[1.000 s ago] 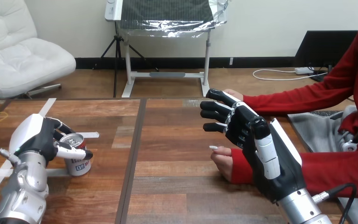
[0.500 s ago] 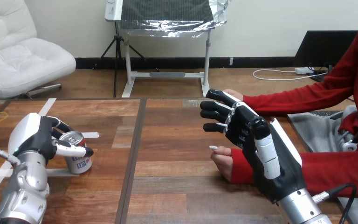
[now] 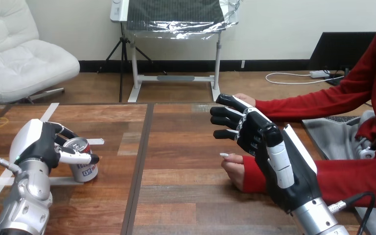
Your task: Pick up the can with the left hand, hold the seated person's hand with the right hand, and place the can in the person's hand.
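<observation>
One can (image 3: 84,169) stands upright near the left edge of the table (image 3: 176,142), with the left hand (image 3: 39,144) curled round its mid-body. It is probably light, smooth and easily dented, so grip moderately. The right hand (image 3: 254,131) is spread above the person's hand (image 3: 232,169).

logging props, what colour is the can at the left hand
The can is silver-topped, with a red and white side; head view shows it best.

Hidden: pt of can (image 3: 84,170) behind left hand (image 3: 39,144) thumb; person's farther hand (image 3: 245,98) barely shows. Robot forearms (image 3: 24,205) cut by btm edge.
</observation>
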Action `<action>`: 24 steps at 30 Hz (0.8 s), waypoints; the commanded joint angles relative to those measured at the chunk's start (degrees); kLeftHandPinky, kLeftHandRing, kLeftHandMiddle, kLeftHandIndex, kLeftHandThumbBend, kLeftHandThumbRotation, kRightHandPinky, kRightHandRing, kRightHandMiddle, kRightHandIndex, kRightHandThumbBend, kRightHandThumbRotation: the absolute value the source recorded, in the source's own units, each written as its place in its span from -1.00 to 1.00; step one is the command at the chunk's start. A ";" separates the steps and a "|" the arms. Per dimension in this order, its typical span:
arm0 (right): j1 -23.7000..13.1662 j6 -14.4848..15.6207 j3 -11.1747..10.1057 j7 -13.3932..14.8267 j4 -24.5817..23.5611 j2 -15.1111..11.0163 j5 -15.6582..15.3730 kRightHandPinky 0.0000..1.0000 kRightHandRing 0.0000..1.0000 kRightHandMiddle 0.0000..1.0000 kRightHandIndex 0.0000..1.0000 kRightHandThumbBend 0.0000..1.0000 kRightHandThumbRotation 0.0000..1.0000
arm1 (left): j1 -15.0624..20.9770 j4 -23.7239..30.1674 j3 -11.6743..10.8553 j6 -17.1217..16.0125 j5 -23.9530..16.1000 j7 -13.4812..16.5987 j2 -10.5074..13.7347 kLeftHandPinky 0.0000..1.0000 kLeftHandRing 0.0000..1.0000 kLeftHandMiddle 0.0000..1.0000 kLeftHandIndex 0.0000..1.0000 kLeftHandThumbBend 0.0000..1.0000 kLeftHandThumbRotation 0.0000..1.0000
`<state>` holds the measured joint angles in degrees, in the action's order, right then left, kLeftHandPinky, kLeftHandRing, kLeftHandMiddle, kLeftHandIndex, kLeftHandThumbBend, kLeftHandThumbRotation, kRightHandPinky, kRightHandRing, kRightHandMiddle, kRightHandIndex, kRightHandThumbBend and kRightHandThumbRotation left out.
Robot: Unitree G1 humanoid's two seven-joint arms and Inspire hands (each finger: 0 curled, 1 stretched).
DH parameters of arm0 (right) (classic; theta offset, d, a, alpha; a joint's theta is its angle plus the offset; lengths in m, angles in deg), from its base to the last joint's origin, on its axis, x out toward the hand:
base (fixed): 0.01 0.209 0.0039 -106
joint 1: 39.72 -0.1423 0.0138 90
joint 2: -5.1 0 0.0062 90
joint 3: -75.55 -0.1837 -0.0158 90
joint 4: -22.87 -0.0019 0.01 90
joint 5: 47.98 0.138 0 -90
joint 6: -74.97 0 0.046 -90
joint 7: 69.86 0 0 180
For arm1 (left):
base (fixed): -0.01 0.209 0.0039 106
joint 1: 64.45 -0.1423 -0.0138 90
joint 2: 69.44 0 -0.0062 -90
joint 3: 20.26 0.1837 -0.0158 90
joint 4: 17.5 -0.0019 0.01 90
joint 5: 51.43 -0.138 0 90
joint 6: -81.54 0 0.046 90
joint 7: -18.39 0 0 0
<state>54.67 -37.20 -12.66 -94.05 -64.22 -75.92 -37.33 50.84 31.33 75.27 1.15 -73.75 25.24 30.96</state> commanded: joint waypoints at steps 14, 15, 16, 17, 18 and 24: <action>-8.37 -1.80 -1.82 5.74 4.05 -5.46 -12.70 0.45 0.62 0.64 0.68 0.68 1.00 | 0.87 7.95 -2.00 -2.97 0.83 1.45 1.38 -0.33 -0.23 -0.11 0.01 0.50 -1.00; -8.61 -1.94 -1.83 5.98 4.34 -5.66 -13.22 0.45 0.62 0.63 0.67 0.67 1.00 | 0.81 8.13 -2.04 -3.02 0.85 1.45 1.38 -0.33 -0.23 -0.11 0.01 0.50 -1.00; -9.33 -2.12 -1.89 6.39 5.08 -6.44 -14.44 0.44 0.62 0.63 0.67 0.67 1.00 | 0.57 9.03 -2.17 -2.77 0.86 1.37 1.37 -0.34 -0.23 -0.11 0.01 0.50 -1.00; -9.87 -2.28 -1.93 6.72 5.66 -7.03 -15.39 0.44 0.61 0.63 0.66 0.67 0.99 | 0.38 9.74 -2.27 -2.58 0.86 1.31 1.35 -0.33 -0.23 -0.11 0.01 0.49 -1.00; -10.25 -2.42 -1.94 6.99 6.09 -7.44 -16.05 0.43 0.61 0.63 0.66 0.67 0.99 | 0.22 10.27 -2.36 -2.43 0.85 1.24 1.34 -0.33 -0.23 -0.10 0.01 0.49 -1.00; -13.44 -1.99 -1.92 8.36 9.06 -10.23 -19.39 0.43 0.60 0.63 0.64 0.73 0.88 | -1.58 14.92 -3.35 -3.48 1.31 0.98 1.35 -0.33 -0.23 -0.11 -0.01 0.50 -1.00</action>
<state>48.34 -37.57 -13.00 -87.70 -56.96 -83.41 -55.02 47.99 38.77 73.62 0.21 -72.60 25.27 31.00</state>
